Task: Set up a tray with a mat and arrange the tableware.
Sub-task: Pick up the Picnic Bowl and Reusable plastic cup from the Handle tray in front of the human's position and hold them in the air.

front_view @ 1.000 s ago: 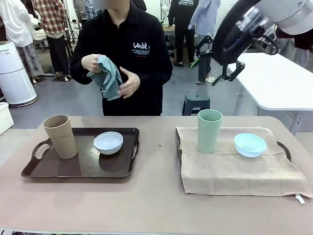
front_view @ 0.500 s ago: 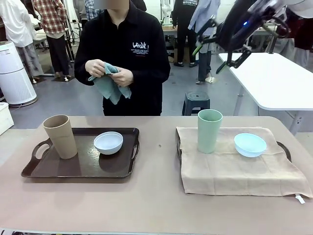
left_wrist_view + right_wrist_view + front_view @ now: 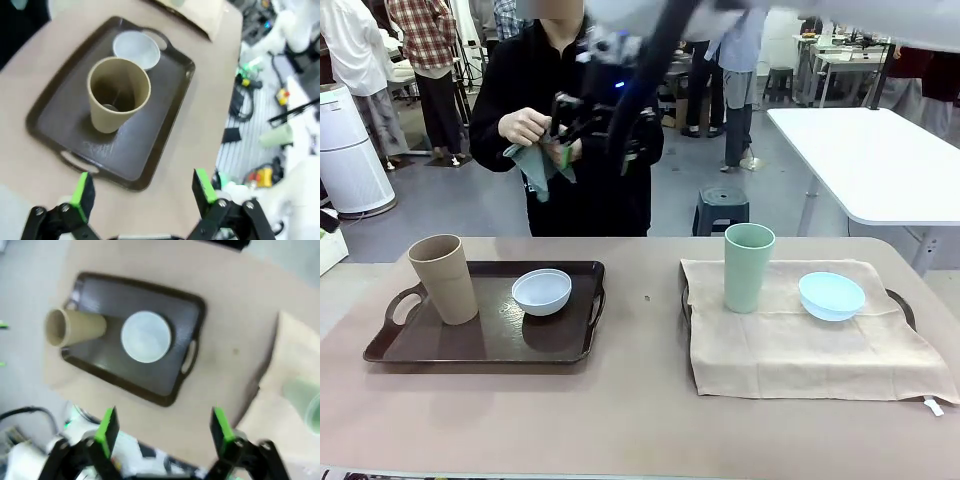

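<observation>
You see the wide counter (image 3: 640, 420) first. On its left sits a dark tray (image 3: 470, 340) with no mat. The person (image 3: 510, 80) on the far side holds a blue-green cloth (image 3: 535, 165), maybe meant for it. On the right, a tan mat (image 3: 800, 350) covers the second tray (image 3: 905, 305), so that side looks done. The tan cup (image 3: 442, 278) and pale green cup (image 3: 748, 266) stand tall, with the white bowl (image 3: 542, 291) and light blue bowl (image 3: 831, 296) beside them. Your left fingers (image 3: 82, 192) and right fingers (image 3: 107, 432) are spread wide, holding nothing, high above the counter.
</observation>
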`<state>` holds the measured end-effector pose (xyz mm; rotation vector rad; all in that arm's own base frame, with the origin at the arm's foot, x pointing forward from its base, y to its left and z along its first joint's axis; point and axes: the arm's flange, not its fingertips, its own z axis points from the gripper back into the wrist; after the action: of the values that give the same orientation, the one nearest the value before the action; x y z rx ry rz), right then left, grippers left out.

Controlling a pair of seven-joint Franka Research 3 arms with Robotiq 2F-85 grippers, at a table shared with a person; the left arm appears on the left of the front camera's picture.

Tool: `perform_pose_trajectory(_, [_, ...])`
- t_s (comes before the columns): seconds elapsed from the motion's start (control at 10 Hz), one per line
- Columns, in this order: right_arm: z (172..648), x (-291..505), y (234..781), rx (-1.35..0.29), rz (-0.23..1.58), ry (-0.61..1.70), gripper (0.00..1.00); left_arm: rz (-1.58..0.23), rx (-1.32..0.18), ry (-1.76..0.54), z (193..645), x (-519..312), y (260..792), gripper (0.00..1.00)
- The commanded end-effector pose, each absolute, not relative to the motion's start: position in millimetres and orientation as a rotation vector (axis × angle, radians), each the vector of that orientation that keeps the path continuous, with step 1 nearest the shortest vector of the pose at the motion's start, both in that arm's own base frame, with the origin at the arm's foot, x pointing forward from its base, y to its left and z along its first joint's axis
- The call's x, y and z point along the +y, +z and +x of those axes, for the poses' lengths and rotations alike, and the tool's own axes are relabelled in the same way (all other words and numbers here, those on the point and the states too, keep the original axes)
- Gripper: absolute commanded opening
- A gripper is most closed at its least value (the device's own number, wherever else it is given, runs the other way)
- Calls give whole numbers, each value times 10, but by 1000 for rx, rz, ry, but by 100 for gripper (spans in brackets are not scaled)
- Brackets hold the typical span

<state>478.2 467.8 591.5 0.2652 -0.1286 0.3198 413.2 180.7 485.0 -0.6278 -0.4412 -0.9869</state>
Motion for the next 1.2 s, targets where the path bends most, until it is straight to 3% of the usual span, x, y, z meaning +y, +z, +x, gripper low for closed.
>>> perform_pose_trajectory(0.0, [4709,4304,6054,-151,298,246,95,-633,-435,-894,4049,1829,4975,100])
perform_pose_trajectory(0.2, [4709,4304,6054,-151,298,246,95,-633,-435,-894,4049,1829,4975,100])
perform_pose_trajectory(0.4, [4930,4832,5796,-135,193,335,95,-631,-436,-935,4099,1857,4882,100])
perform_pose_trajectory(0.6, [5010,5244,5434,-130,72,373,95,-436,-591,-1290,4411,1780,4736,100])
perform_pose_trajectory(0.8, [5052,5540,5037,-87,-6,398,95,-403,-707,-1443,4665,1657,4489,100])
perform_pose_trajectory(1.0, [5049,5629,4852,-92,34,421,95,-445,-807,-1433,4843,1597,4304,100])
perform_pose_trajectory(1.1, [4977,5544,4956,-89,193,468,95,-515,-805,-1352,4791,1640,4379,100])
